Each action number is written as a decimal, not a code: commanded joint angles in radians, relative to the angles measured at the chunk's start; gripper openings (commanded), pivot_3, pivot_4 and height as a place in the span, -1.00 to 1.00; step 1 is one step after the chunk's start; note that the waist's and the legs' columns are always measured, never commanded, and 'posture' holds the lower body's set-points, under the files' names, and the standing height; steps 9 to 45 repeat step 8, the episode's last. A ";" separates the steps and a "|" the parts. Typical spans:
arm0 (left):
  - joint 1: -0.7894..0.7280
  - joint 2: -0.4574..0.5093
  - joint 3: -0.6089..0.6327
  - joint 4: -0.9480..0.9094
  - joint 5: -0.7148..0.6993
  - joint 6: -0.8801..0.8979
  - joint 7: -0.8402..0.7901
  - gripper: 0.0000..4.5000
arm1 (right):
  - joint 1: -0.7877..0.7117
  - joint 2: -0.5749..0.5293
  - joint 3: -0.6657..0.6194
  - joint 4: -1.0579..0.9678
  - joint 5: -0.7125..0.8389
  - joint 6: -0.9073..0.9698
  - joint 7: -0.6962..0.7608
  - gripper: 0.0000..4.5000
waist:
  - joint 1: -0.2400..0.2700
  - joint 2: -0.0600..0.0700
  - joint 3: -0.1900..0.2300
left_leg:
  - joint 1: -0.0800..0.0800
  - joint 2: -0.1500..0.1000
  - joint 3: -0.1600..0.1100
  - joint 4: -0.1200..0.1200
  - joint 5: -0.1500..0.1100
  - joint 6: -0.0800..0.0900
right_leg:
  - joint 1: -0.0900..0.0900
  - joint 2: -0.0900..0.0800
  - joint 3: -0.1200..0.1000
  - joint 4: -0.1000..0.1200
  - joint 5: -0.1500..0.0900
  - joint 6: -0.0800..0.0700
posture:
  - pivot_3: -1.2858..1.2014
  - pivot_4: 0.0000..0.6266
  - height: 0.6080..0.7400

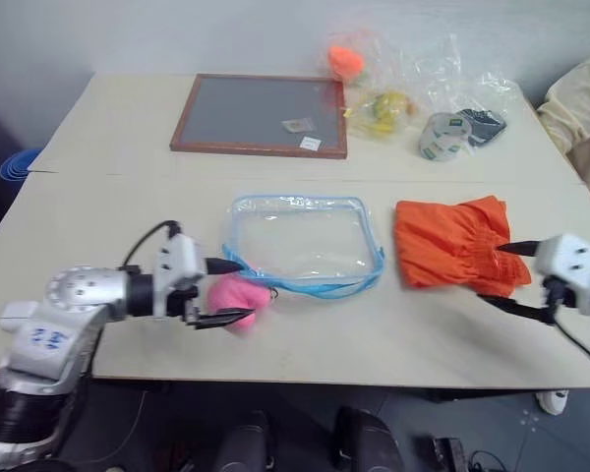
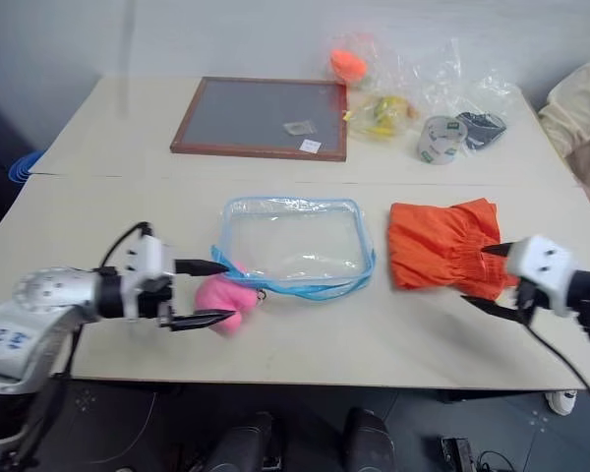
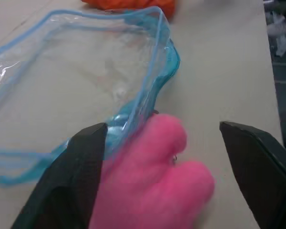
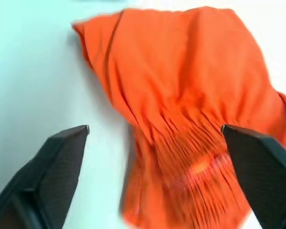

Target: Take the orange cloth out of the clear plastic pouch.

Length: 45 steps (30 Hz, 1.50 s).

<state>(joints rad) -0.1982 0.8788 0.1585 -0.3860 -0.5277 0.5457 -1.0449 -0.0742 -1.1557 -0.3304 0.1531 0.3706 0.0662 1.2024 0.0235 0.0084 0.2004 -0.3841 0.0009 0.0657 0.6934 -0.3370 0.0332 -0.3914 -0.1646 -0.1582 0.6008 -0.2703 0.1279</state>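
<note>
- The orange cloth (image 1: pixel 457 242) lies flat on the table (image 1: pixel 118 206), right of centre in the frame, fully outside the clear pouch (image 1: pixel 300 243).
- The pouch sits at mid-frame, empty, its blue-trimmed mouth gaping toward the lower right.
- The right end effector (image 1: pixel 506 272) is released, fingers spread at the cloth's lower right edge, gripping nothing.
- The left end effector (image 1: pixel 233 291) is also released, its fingers either side of a pink plush toy (image 1: pixel 238 297) at the pouch's lower left corner.
</note>
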 commanded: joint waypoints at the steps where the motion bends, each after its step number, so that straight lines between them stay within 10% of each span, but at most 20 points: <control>1: 0.055 0.077 0.194 0.021 -0.084 0.045 -0.061 0.97 | 0.029 -0.100 -0.146 0.109 0.077 0.142 0.129 1.00 | 0.000 0.000 0.000 | 0.000 0.000 0.000 0.000 0.000 0.000 | 0.000 0.000 0.000 0.000 0.000 0.000 | 0.03 -0.52 1.00; 8: 0.107 0.280 0.350 0.346 0.032 -0.114 -0.221 0.97 | -0.061 -0.233 -0.155 0.451 0.074 0.205 0.341 1.00 | -0.009 0.000 0.000 | 0.000 0.000 0.002 -0.002 -0.001 0.000 | -0.002 0.000 0.000 0.000 -0.001 -0.001 | 0.03 -0.52 1.00; 45: 0.107 0.280 0.350 0.346 0.032 -0.114 -0.221 0.97 | -0.061 -0.233 -0.155 0.451 0.074 0.205 0.341 1.00 | -0.009 0.000 0.000 | 0.000 0.000 0.002 -0.002 -0.001 0.000 | -0.002 0.000 0.000 0.000 -0.001 -0.001 | 0.03 -0.52 1.00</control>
